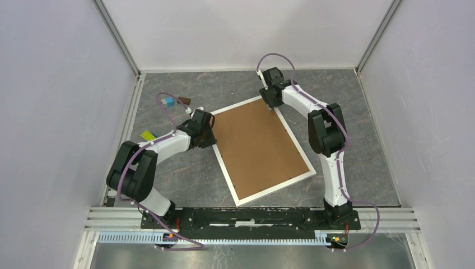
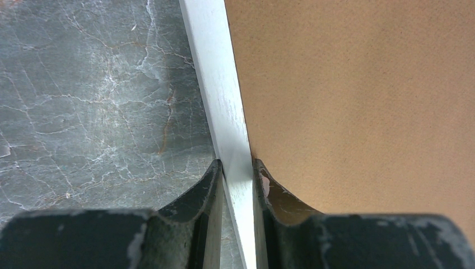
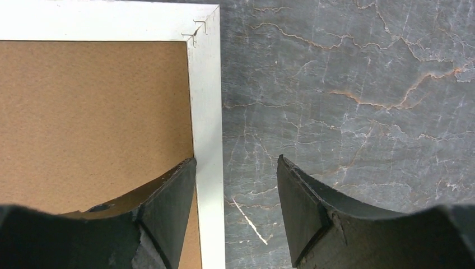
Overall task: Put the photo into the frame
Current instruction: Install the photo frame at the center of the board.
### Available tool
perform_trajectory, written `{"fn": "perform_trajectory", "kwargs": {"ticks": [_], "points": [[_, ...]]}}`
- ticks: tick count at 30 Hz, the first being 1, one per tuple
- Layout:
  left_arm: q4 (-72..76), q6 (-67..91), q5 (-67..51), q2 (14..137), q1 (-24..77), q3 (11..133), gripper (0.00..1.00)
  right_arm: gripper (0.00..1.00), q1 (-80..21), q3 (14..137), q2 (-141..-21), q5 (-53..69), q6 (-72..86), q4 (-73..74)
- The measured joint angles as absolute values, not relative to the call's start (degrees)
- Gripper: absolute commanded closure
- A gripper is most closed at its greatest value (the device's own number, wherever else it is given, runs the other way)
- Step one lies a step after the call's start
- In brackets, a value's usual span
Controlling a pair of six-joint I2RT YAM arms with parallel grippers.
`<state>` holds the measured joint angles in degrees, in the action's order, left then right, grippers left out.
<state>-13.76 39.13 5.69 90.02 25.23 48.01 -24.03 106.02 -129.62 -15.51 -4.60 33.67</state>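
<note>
On the frame's [image 2: 219, 101] left rail, my left gripper [image 2: 237, 163] is clenched. Near the frame's far corner my right gripper [image 3: 236, 159] hangs released, straddling the rail. The brown backing board [image 3: 95, 112] lies inside the frame.

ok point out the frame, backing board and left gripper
frame [image 1: 276, 187], top external view, near white edge
backing board [image 1: 260, 145], top external view, brown middle
left gripper [image 2: 237, 166], left wrist view, between its fingertips

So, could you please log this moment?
left end effector: shut on frame | right end effector: open astride frame edge | board: in frame
</note>
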Motion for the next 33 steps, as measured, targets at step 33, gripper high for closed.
{"fn": "perform_trajectory", "kwargs": {"ticks": [33], "points": [[-13.7,39.1,5.7,90.0,25.2,47.9,0.98,0.33,-34.1,119.9,-138.4,-34.1,-3.0,45.0]]}}
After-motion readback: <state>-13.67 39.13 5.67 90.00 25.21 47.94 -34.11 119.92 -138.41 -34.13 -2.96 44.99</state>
